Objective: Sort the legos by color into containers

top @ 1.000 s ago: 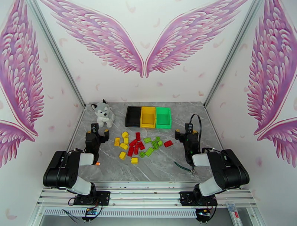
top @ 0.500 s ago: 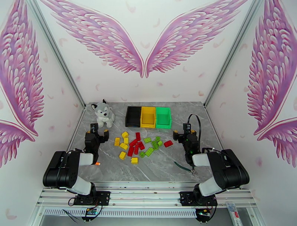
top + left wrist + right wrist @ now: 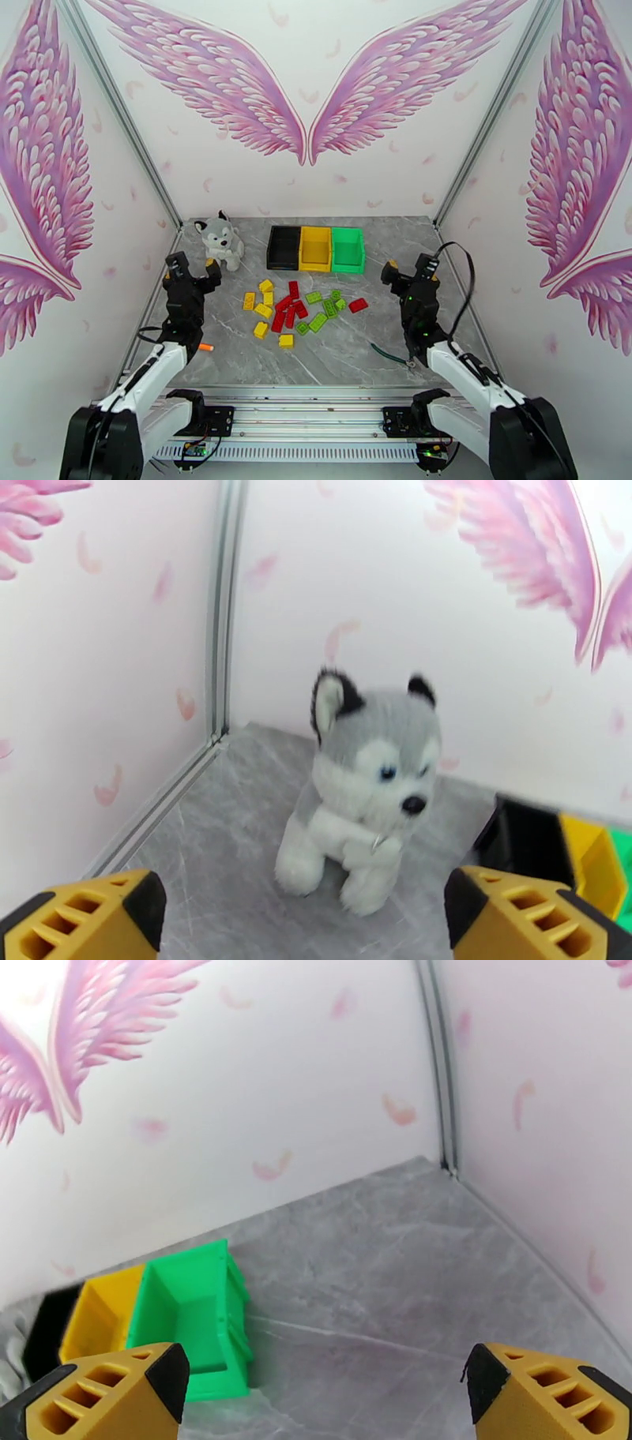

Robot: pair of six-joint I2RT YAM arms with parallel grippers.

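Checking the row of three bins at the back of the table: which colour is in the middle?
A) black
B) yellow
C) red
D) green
B: in the top view the yellow bin stands between the black bin on its left and the green bin on its right.

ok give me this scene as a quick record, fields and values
left tool: open, empty, facing the plush husky
right tool: open, empty, right of the bins
bins: black bin, yellow bin, green bin, side by side at the back, black leftmost
bin contents: no legos seen inside
legos: red, yellow and green, loose on the table in front of the bins
sorted so far: none
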